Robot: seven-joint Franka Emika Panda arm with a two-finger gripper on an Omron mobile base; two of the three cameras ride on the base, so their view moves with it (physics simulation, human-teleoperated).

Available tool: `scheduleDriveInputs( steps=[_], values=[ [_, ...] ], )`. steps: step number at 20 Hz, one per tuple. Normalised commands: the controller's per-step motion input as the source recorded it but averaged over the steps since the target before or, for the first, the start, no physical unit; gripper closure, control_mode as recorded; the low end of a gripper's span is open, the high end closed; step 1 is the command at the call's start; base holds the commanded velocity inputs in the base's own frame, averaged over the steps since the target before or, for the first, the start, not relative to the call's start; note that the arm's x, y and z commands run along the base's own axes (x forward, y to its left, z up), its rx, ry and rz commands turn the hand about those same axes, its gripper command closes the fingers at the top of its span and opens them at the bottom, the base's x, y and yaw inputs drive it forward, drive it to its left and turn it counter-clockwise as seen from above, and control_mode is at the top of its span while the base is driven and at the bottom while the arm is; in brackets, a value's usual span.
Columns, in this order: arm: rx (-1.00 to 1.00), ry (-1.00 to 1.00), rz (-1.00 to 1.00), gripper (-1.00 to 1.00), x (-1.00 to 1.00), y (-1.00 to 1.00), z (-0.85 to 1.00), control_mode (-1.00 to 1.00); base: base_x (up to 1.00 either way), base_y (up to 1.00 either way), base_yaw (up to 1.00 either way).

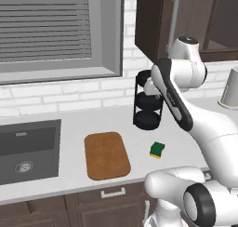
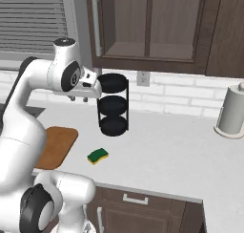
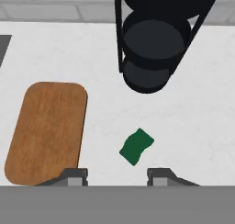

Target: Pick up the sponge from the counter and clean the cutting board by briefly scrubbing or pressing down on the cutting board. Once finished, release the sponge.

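The sponge (image 1: 158, 150) (image 2: 97, 155) (image 3: 136, 146), dark green over yellow, lies flat on the light counter (image 2: 167, 151) just right of the cutting board (image 1: 107, 155) (image 2: 55, 146) (image 3: 48, 131). The board is a brown wooden rectangle with rounded corners and nothing on it. My gripper (image 2: 78, 99) (image 3: 117, 176) hangs high above the counter in front of the black rack, open, with nothing between its fingers. In the hand view the sponge sits a little above and right of the gap between the fingertips (image 3: 75, 175).
A black three-tier rack (image 1: 148, 100) (image 2: 113, 104) (image 3: 153, 48) stands at the back against the brick wall, close behind the sponge. The dark sink basin (image 1: 28, 149) lies left of the board. A paper towel roll (image 2: 232, 111) stands far right. Wall cabinets hang overhead.
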Motion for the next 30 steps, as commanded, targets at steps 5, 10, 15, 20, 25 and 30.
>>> scheduleDriveInputs(
  steps=[5,10,15,20,25,30],
  values=[
    [0.00,0.00,0.00,-1.00,-0.20,0.00,-0.10,-1.00,0.00,0.00,0.00],
    [0.03,0.03,-0.02,-1.00,-0.18,0.00,-0.50,-1.00,0.00,0.00,0.00],
    [0.16,0.21,-0.07,-1.00,0.00,0.00,-0.69,-1.00,0.00,0.00,0.00],
    [0.10,0.31,-0.12,-1.00,0.02,-0.06,-0.70,-1.00,0.00,0.00,0.00],
    [0.00,0.46,-0.21,-1.00,0.12,-0.04,-0.56,-1.00,0.00,0.00,0.00],
    [0.00,0.18,-0.20,-1.00,0.13,-0.09,-0.56,-1.00,0.00,0.00,0.00]
  ],
)
